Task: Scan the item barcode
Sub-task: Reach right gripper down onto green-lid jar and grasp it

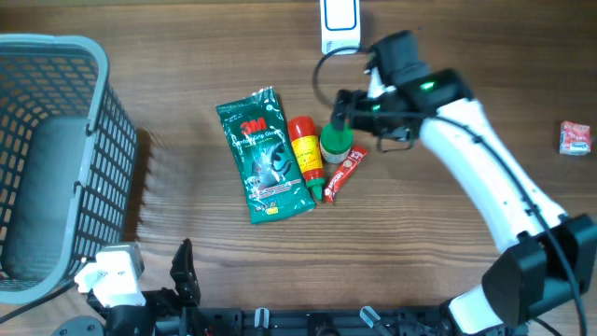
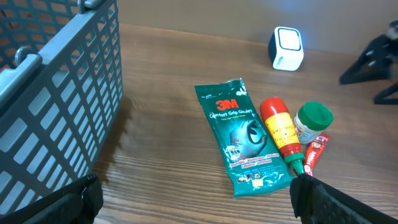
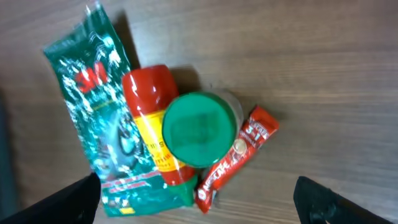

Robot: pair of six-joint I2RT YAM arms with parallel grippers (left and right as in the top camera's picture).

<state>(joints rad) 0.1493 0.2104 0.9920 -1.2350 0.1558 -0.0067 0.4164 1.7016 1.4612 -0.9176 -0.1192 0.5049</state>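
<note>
- The scanner (image 1: 340, 23), a white box with rounded corners, stands at the far edge of the wooden worktop (image 1: 187, 56). A small red packet (image 1: 576, 137) lies alone near the right edge.
- A grey plastic basket (image 1: 107, 149) with lattice walls fills the left end; inside, only its grey floor shows.
- Four items lie touching in one row at the middle: a glossy green pouch (image 1: 266, 154), a red bottle (image 1: 304, 149) with a yellow label, an upright jar (image 1: 336, 142) with a round green lid, and a red sachet (image 1: 343, 175).
- The right gripper (image 1: 357, 114) hangs over the jar, fingers (image 3: 339, 199) spread wide, holding nothing.
- The left gripper (image 2: 198, 208) is at the near edge, fingers (image 2: 68, 202) spread too.
</note>
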